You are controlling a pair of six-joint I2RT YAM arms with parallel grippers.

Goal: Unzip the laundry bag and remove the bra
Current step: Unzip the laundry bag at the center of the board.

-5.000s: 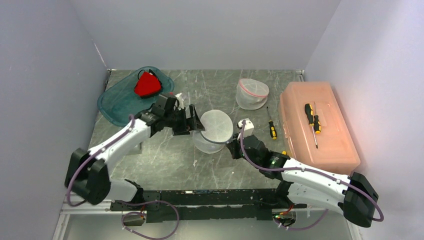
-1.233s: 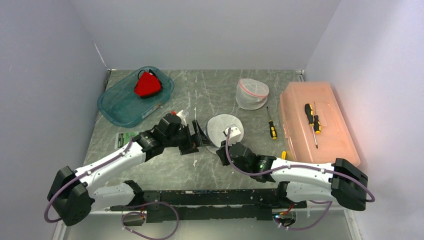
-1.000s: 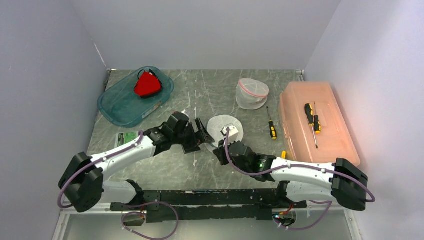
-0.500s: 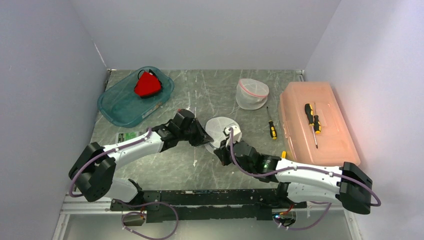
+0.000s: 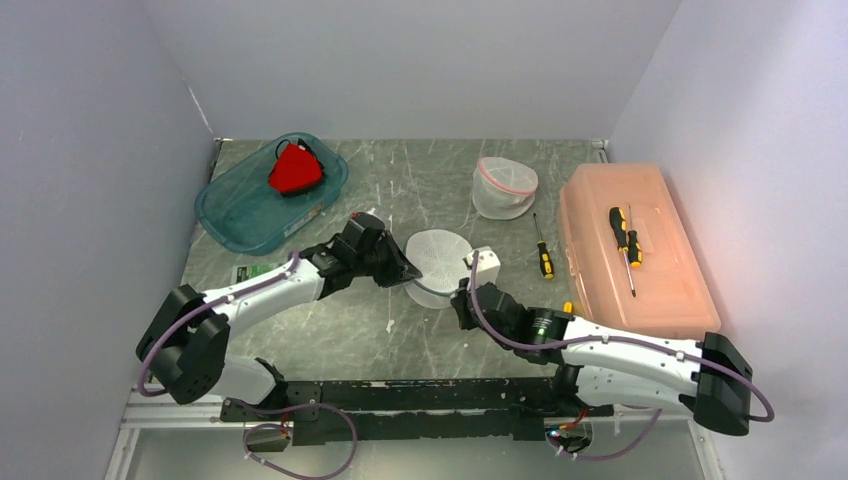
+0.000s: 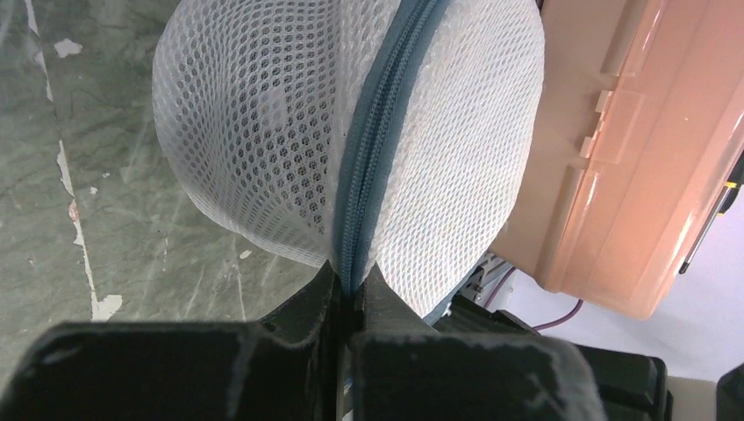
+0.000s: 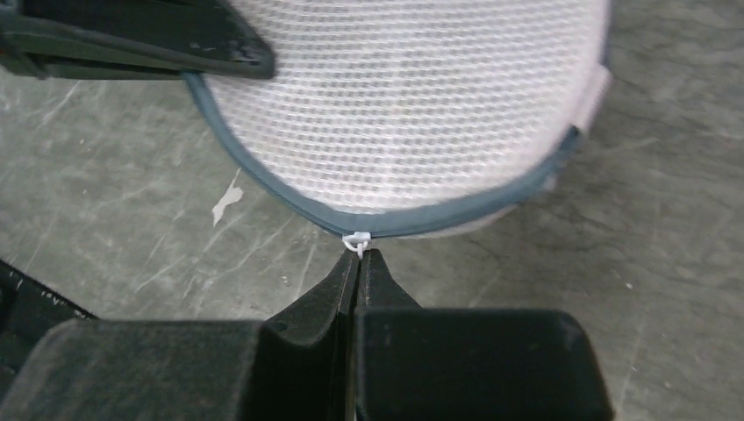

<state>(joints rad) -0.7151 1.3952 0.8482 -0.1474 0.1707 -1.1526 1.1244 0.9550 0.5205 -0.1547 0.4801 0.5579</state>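
**Both grippers pinch the laundry bag [image 5: 437, 258] mid-table [image 5: 330, 330].**
The left gripper [image 6: 351, 282] is clamped on the zip seam [image 6: 379, 132], and the right gripper [image 7: 358, 260] is closed on the tiny zip pull [image 7: 356, 240]. I'd guess that pull could slip free, or the bag could drag rather than unzip. The bag is round with no long axis, and it is held up by its zip rim.

Bright even overhead light, soft shadows, warm glow on right wall, wrist-view foregrounds slightly blurred
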